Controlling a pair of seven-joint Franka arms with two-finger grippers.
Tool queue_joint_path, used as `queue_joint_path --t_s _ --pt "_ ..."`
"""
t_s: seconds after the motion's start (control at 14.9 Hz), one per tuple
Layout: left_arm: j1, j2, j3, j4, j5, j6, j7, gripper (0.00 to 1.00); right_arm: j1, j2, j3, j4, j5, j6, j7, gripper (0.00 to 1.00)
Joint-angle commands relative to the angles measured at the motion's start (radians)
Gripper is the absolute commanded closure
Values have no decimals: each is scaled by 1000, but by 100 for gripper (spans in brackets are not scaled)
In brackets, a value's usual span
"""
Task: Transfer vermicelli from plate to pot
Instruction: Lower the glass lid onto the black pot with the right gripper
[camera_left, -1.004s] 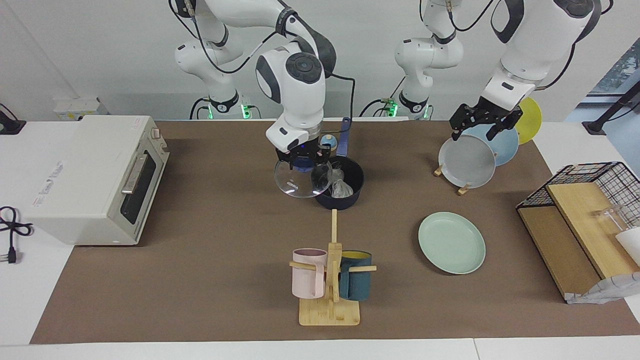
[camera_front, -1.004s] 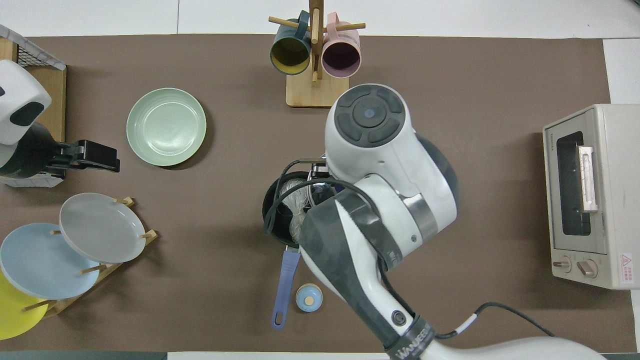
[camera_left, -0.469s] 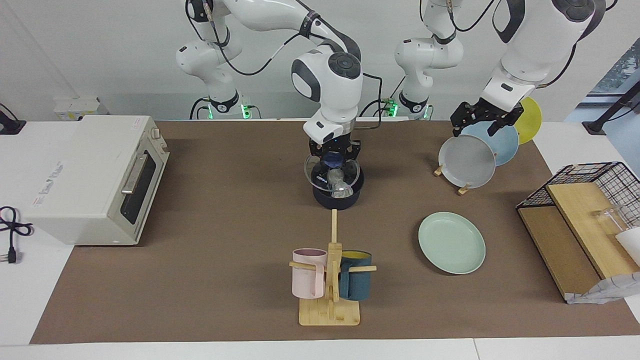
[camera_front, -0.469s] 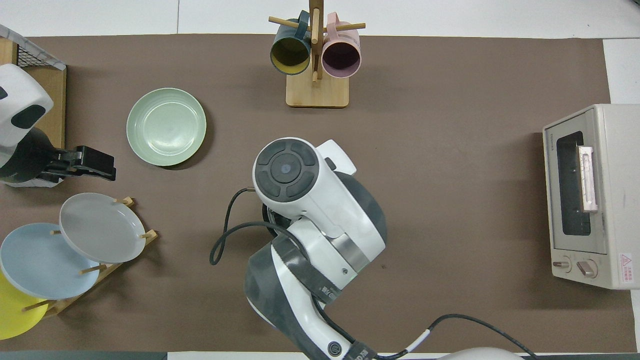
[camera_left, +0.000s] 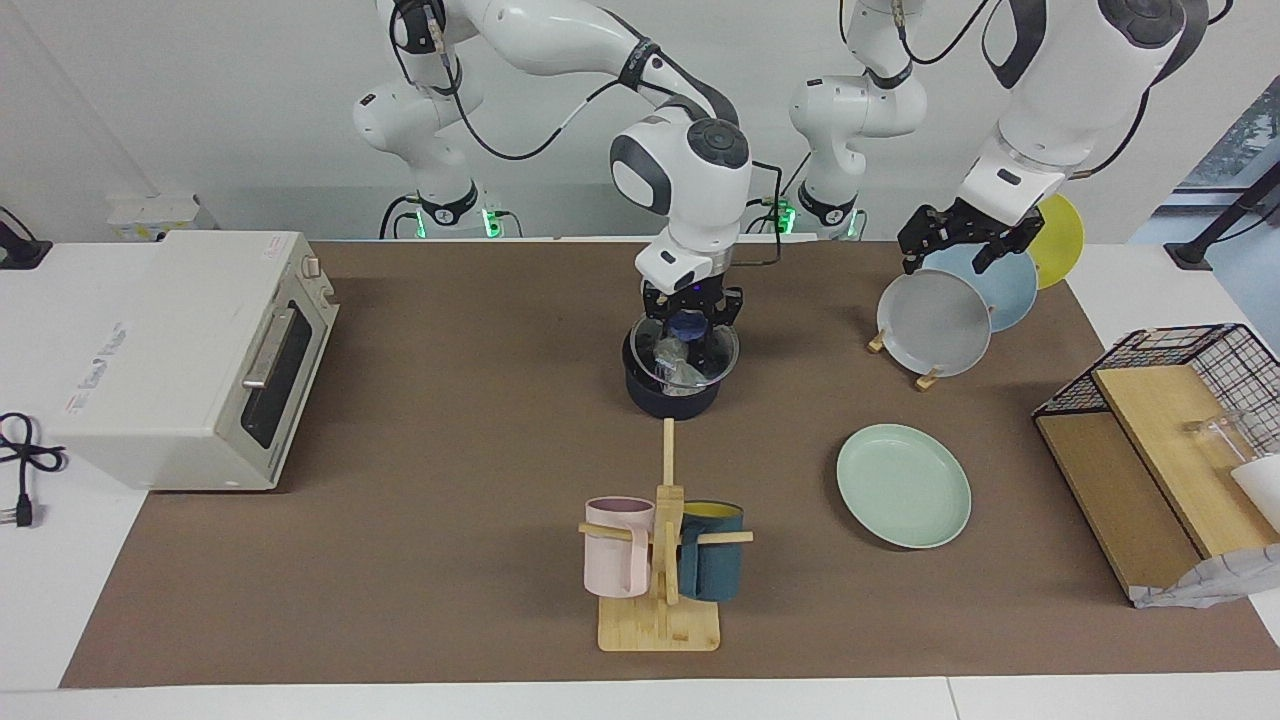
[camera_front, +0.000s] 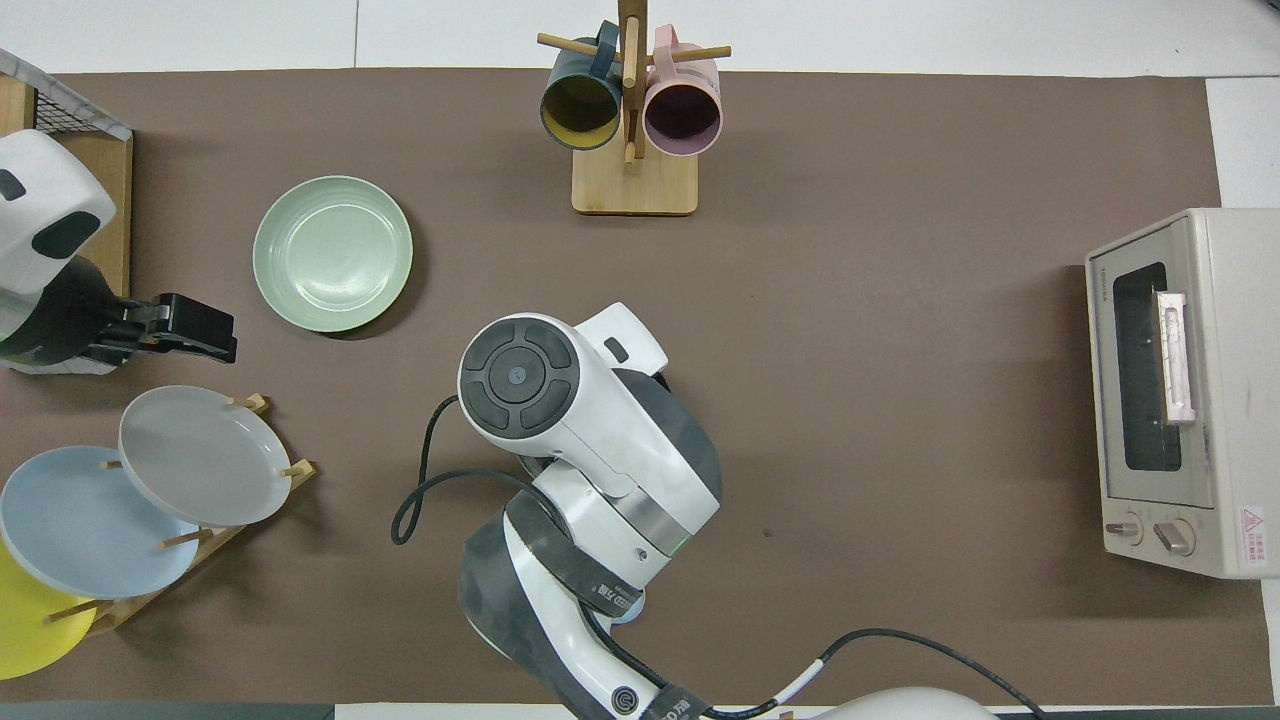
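Observation:
The pot (camera_left: 670, 400), dark with its handle hidden by the arm, stands mid-table. Whitish vermicelli (camera_left: 678, 368) lies inside it, seen through a clear glass lid (camera_left: 718, 352). My right gripper (camera_left: 688, 312) is shut on the lid's blue knob and holds the lid at the pot's mouth; I cannot tell whether it rests on the rim. In the overhead view the right arm covers the pot. The mint-green plate (camera_left: 903, 485) (camera_front: 332, 253) lies bare, farther from the robots, toward the left arm's end. My left gripper (camera_left: 948, 258) (camera_front: 215, 330) hangs open over the plate rack, waiting.
A rack with grey, blue and yellow plates (camera_left: 935, 320) stands at the left arm's end, beside a wire basket with wooden boards (camera_left: 1170, 400). A mug tree (camera_left: 660, 560) with pink and teal mugs stands farther out than the pot. A toaster oven (camera_left: 190, 360) fills the right arm's end.
My right gripper has carried the glass lid from beside the pot to over it and lowered it onto the pot's mouth. The left arm has barely moved.

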Motion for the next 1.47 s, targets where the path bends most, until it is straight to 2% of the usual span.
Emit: queue_joint_path --t_s 0.0,0.8,1.41 --pt "-4 7 -1 15 20 -18 13 0 -8 3 6 11 -11 1 14 46" --pt "11 10 -12 30 19 -10 32 0 -31 8 6 -17 2 1 -12 46" --pt "15 7 -13 27 11 -7 18 0 -50 5 7 -49 33 25 -31 42"
